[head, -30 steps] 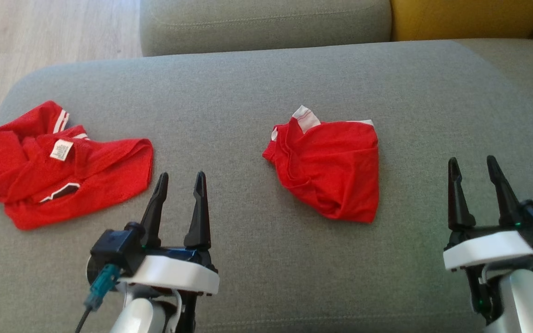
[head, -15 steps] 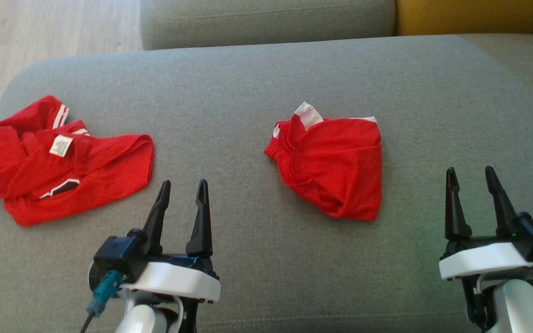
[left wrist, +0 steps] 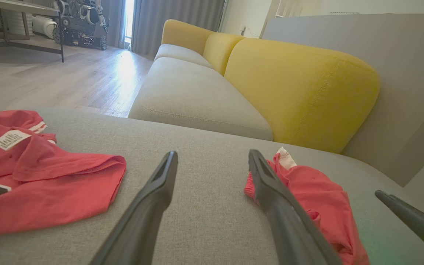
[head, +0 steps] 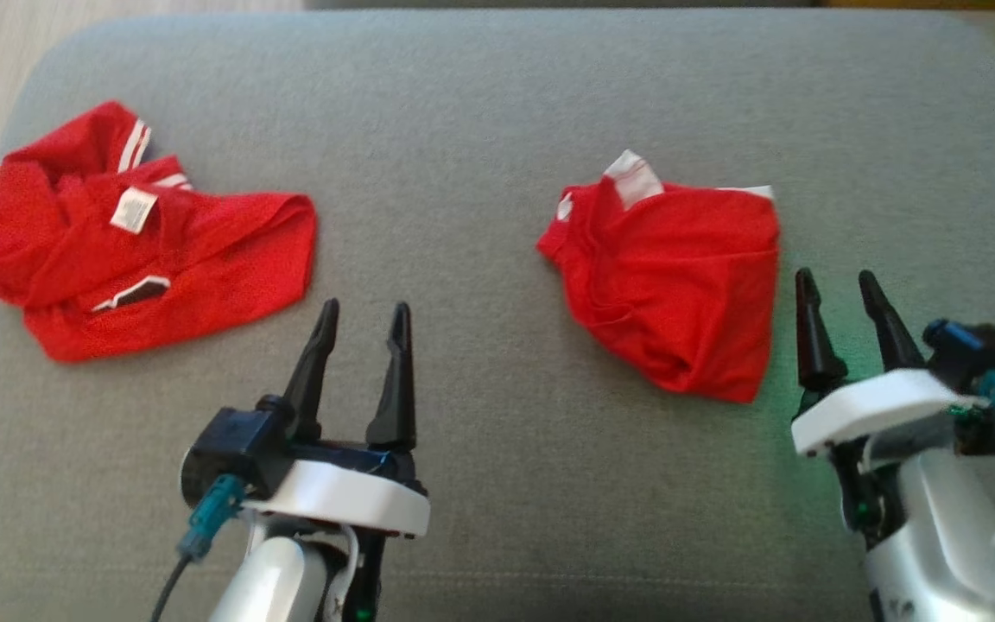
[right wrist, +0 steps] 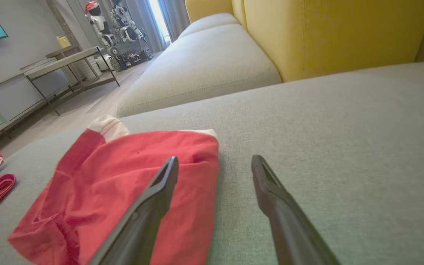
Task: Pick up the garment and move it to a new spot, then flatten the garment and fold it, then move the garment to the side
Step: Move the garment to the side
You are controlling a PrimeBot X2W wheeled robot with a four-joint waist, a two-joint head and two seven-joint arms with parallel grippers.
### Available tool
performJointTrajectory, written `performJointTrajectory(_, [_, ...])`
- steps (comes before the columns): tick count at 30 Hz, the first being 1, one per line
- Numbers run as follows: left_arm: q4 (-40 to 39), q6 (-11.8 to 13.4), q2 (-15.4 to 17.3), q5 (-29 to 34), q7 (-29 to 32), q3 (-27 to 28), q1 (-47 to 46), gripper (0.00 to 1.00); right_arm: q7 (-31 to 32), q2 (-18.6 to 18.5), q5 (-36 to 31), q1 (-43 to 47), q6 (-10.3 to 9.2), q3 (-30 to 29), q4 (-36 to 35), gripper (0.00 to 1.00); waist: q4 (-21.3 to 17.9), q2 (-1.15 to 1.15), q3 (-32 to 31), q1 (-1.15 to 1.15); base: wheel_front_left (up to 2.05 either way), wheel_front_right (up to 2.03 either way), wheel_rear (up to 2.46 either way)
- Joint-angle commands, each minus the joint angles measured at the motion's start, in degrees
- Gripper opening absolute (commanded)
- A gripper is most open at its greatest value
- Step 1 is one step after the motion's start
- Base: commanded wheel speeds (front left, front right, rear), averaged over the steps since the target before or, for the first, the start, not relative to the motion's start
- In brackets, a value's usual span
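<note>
Beside right tool (head: 836, 276) — garment (head: 679, 276) lies diagonally.

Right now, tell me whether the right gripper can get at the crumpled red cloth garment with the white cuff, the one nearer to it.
Probably yes. The open right gripper hangs just beside the right edge of the red garment, with only bare grey cushion between them.

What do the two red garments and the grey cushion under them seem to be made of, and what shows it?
Left red garment: likely a fine mesh knit, matte; its surface looks dotted. Right red garment: smoother jersey-like knit, with soft creases. Grey cushion: woven upholstery fabric, matte, with a flecked weave.
</note>
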Motion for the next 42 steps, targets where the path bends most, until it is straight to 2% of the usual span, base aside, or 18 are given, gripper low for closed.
performJointTrajectory(1, [-1.8, 0.0, 0.0, 0.5, -0.5, 1.2, -2.6, 1.00, 0.6, -0.8, 1.8, -2.9, -0.04, 1.2, 0.1, 1.00, 1.9, 0.00, 1.8, 0.00, 0.00, 0.00, 0.00])
performJointTrajectory(10, [-2.0, 0.5, 0.0, 0.4, -0.5, 0.2, -4.5, 1.00, 1.1, -3.4, 6.5, -8.8, -0.04, 3.2, 9.1, 1.00, 5.6, 0.00, 4.9, 0.00, 0.00, 0.00, 0.00])
performJointTrajectory(15, [-1.9, 0.8, 0.0, 0.2, -0.5, -0.2, -4.8, 1.00, 1.4, -4.4, 6.7, -10.3, -0.04, 5.4, 13.5, 1.00, 6.4, 0.00, 5.1, 0.00, 0.00, 0.00, 0.00])
performJointTrajectory(16, [-1.9, 0.9, 0.0, 0.1, -0.5, -0.3, -4.9, 1.00, 1.3, -4.5, 6.6, -10.5, -0.04, 5.8, 14.3, 0.87, 6.5, 0.00, 5.0, 0.00, 0.00, 0.00, 0.00])
performJointTrajectory(18, [-1.9, 1.0, 0.0, 0.1, -0.5, -0.3, -4.9, 1.00, 1.2, -5.0, 6.0, -11.0, -0.04, 6.9, 16.0, 0.00, 6.6, 0.00, 4.9, 0.00, 0.00, 0.00, 0.00])
performJointTrajectory(28, [-1.7, 1.0, 0.0, 0.4, -0.5, 0.1, -4.8, 1.00, -4.9, -8.4, -0.3, -14.4, -0.04, 10.1, 20.8, 0.00, 4.9, 0.00, 3.4, 0.00, 0.00, 0.00, 0.00])
performJointTrajectory(35, [-2.2, 0.9, 0.0, 0.8, -0.5, 1.0, -4.9, 1.00, -6.4, -11.0, -4.6, -17.0, -0.04, 13.2, 19.7, 0.00, 2.0, 0.00, 3.6, 0.00, 0.00, 0.00, 0.00])
performJointTrajectory(42, [-3.3, 0.6, 0.0, 1.9, -0.5, 2.7, -6.5, 1.00, -5.5, -15.6, -8.3, -20.7, -0.04, 17.9, 17.0, 0.00, -2.7, 0.00, 5.5, 0.00, 0.00, 0.00, 0.00])
